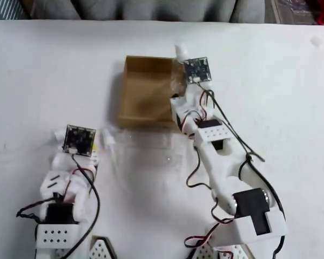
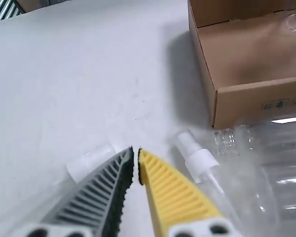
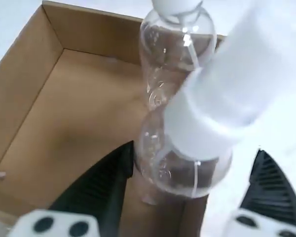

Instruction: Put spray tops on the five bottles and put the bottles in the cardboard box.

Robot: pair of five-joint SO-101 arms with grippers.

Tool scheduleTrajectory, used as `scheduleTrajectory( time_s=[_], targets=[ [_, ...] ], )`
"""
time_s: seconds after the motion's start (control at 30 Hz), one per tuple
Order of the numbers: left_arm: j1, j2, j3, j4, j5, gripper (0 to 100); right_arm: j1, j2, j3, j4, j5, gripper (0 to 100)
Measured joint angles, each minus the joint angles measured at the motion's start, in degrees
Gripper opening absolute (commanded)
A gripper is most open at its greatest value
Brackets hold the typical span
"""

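Straddling upright bottle (image 3: 160,165) in cardboard box (image 3: 24,79), right gripper (image 3: 191,154) spread, left gripper (image 2: 136,151) closed

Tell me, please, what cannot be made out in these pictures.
- High view: the clear bottles beside the cardboard box are too faint to count.
- Left wrist view: the edge cuts those bottles off; a white piece is partly behind the left claw.
- Right wrist view: a blurred white part near the lens covers much of the bottle over the box.
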Motion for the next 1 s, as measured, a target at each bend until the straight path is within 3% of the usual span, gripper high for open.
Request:
scheduleTrajectory(
  time_s=[1.0],
  targets=[
    [0.0,0.0,0.0,0.0,0.0,2,-2.2,-2.1,1.6,1.6,0.0,30.3]
  ],
)
